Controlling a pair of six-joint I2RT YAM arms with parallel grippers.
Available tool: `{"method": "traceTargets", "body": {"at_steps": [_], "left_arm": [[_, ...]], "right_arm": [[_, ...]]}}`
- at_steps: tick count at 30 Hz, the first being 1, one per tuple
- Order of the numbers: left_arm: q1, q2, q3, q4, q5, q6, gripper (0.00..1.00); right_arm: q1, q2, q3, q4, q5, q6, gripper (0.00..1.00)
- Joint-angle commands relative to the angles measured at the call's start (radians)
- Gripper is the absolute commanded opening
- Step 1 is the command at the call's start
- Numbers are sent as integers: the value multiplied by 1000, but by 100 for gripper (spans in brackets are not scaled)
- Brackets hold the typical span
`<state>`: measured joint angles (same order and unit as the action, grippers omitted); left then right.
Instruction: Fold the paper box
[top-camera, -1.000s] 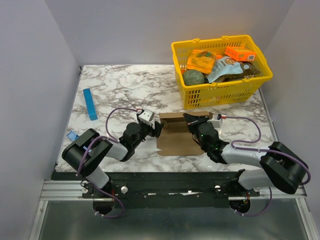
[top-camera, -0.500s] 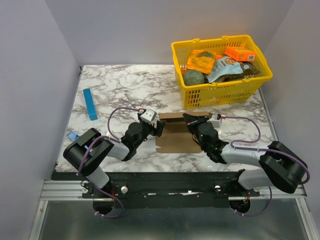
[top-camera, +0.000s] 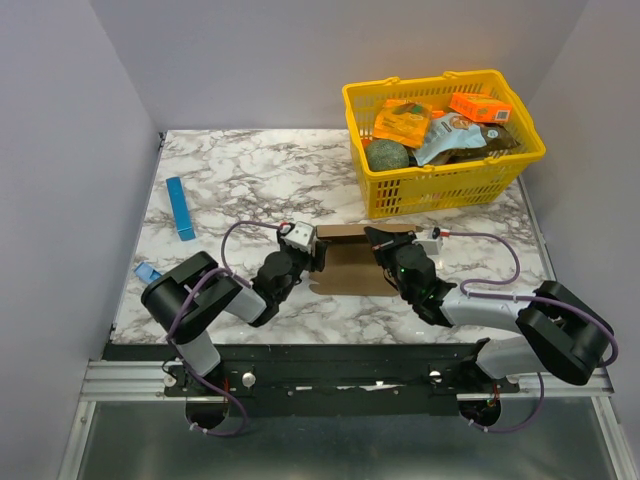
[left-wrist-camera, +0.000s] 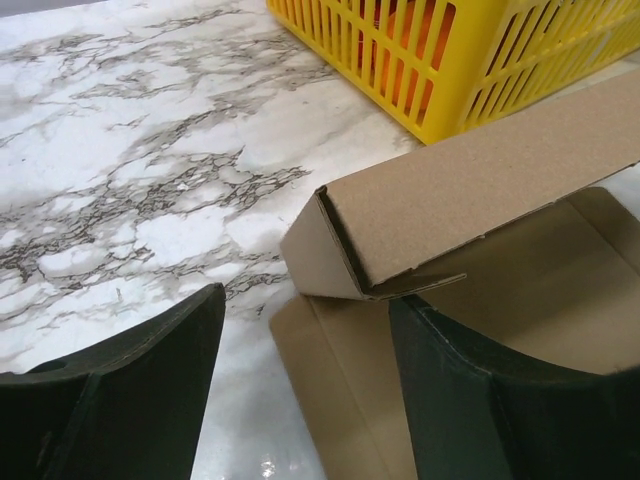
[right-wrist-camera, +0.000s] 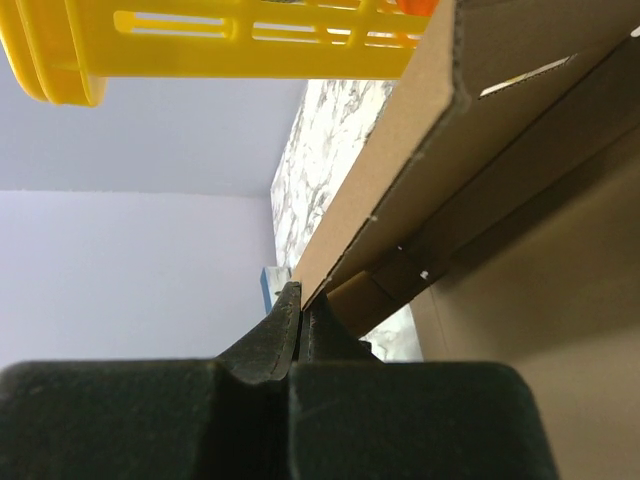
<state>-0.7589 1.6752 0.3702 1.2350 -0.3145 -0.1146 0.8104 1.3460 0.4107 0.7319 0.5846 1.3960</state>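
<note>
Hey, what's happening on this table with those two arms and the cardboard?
Two robot arms are folding a brown paper box on the marble table. Its far long side is already folded up and over; the rest lies flat. The left gripper is open, straddling that fold's left corner. The right gripper is shut against the fold further right; whether it pinches the cardboard is unclear. A yellow basket of groceries stands behind.
</note>
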Motion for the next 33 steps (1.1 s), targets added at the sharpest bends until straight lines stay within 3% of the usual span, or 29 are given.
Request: {"method": "traceTargets", "body": {"at_steps": [1, 5, 16, 20, 29, 31, 33], "left_arm": [[3, 18, 12, 190, -68, 26, 85], [3, 29, 13, 207, -57, 39, 90], [3, 37, 36, 224, -14, 108, 88], [3, 31, 33, 248, 5, 138, 68], [3, 44, 22, 316, 17, 148, 42], [4, 47, 26, 319, 18, 150, 40], [3, 49, 27, 317, 22, 150, 54]], "right_arm": [[13, 13, 7, -88, -26, -19, 1], [13, 8, 10, -95, -25, -11, 1], [13, 5, 14, -106, -29, -6, 1], [13, 7, 19, -111, -32, -6, 1], [12, 12, 22, -112, -37, -6, 1], [13, 10, 22, -115, -35, -5, 1], [13, 10, 22, -115, -37, -5, 1]]}}
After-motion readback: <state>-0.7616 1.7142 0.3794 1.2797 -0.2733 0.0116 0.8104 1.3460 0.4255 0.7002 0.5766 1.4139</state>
